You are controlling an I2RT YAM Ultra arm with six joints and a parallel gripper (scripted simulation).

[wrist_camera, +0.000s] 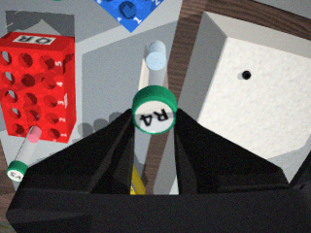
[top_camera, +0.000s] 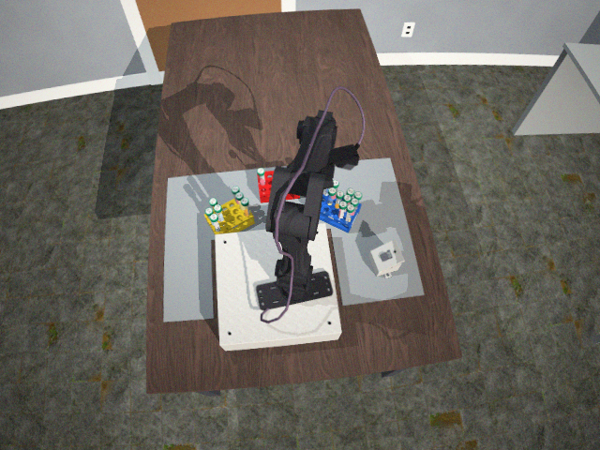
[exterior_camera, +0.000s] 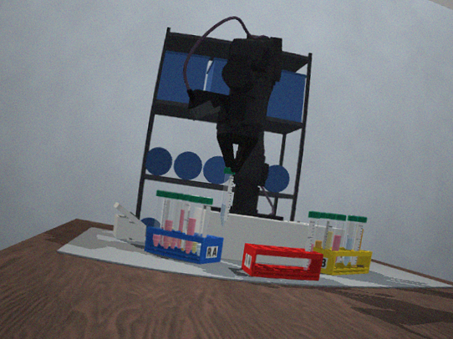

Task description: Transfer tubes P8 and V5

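Observation:
My gripper (exterior_camera: 232, 168) (wrist_camera: 154, 118) is shut on the green cap of tube R4 (exterior_camera: 227, 191) (wrist_camera: 154, 120). The tube hangs upright, its tip above rack height, between the blue and yellow racks. Blue rack RA (top_camera: 338, 223) (exterior_camera: 197, 240) (wrist_camera: 129, 22) holds several green-capped tubes; its P8 label is not readable now. Yellow rack RB (top_camera: 238, 225) (exterior_camera: 358, 260) (wrist_camera: 138, 183) holds several capped tubes in two groups. Red rack QR (top_camera: 263, 197) (exterior_camera: 316, 267) (wrist_camera: 70, 92) holds one tube with pink liquid (top_camera: 261, 172) (wrist_camera: 17, 171), its cap apparently reading V5. The arm hides part of QR in the top view.
The white arm base block (top_camera: 247, 320) (wrist_camera: 277, 97) stands close to the racks on the arm's side. A white box (top_camera: 384, 263) (exterior_camera: 124, 229), apparently with the button and lamp, stands on the grey mat (top_camera: 187, 271) beyond RA. Tall capped tubes rise from RA and RB.

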